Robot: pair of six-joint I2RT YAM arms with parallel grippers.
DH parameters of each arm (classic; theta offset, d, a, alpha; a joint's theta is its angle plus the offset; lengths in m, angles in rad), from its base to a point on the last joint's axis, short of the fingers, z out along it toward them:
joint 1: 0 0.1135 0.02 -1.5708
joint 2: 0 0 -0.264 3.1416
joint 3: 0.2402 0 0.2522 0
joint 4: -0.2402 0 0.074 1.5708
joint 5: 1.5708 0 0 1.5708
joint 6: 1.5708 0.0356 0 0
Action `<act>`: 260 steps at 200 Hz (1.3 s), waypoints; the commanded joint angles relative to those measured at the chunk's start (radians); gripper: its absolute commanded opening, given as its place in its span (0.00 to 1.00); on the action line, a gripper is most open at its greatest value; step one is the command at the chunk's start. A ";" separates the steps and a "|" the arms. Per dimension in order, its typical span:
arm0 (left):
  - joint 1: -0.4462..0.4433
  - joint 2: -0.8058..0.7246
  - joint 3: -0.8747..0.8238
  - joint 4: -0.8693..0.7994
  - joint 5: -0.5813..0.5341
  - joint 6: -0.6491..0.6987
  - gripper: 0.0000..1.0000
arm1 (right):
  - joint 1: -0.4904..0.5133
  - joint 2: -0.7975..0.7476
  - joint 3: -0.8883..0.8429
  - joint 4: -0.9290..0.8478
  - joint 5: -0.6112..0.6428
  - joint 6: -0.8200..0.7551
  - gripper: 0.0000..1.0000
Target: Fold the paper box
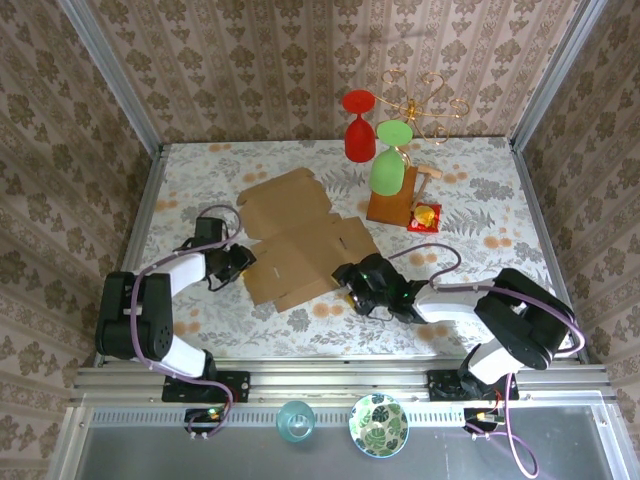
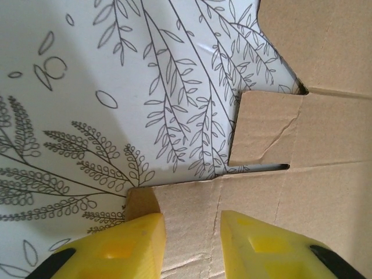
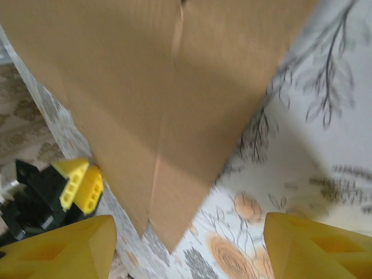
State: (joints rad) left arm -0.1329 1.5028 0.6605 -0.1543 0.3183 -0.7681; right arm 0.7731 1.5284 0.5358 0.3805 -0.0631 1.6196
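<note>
Left gripper (image 2: 193,229) nearest lens: yellow fingers (image 2: 133,244) part-closed over near edge of paper box (image 2: 302,192); cannot tell if pinching. Right gripper (image 3: 189,226) spread wide, paper box corner pointing between its fingers, no contact seen. Paper box lies unfolded mid-counter (image 1: 470,180), between both grippers.

Step, by your read: first flap grab. Next you need firm pinch, then lift along crease.

Top view gives you whole sheet layout. Left wrist gives you slot (image 2: 282,167) and cracked tab (image 2: 264,128).

The paper box (image 1: 300,240) is plain tan-brown cardboard; the table (image 1: 470,190) wears a white cloth printed with grey leafy sprigs and orange flowers. There is a red glass (image 1: 358,138), a green glass (image 1: 388,172) and an orange-brown wooden stand (image 1: 390,208). The left gripper (image 2: 192,238) and right gripper (image 3: 189,244) have bright yellow fingers (image 2: 128,250).
</note>
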 commanded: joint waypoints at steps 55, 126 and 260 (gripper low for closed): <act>-0.056 0.083 0.030 -0.083 -0.054 -0.003 0.30 | -0.136 0.055 0.007 0.048 0.013 -0.100 0.68; -0.059 0.090 0.043 -0.109 -0.060 0.011 0.30 | -0.136 0.115 -0.010 0.267 0.038 -0.094 0.59; -0.060 -0.122 0.160 -0.239 -0.159 0.022 0.43 | -0.124 0.030 0.155 0.055 0.147 -0.063 0.00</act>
State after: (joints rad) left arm -0.1841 1.5055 0.7650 -0.2821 0.2432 -0.7582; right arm 0.6395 1.6447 0.6109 0.5884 0.0025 1.5642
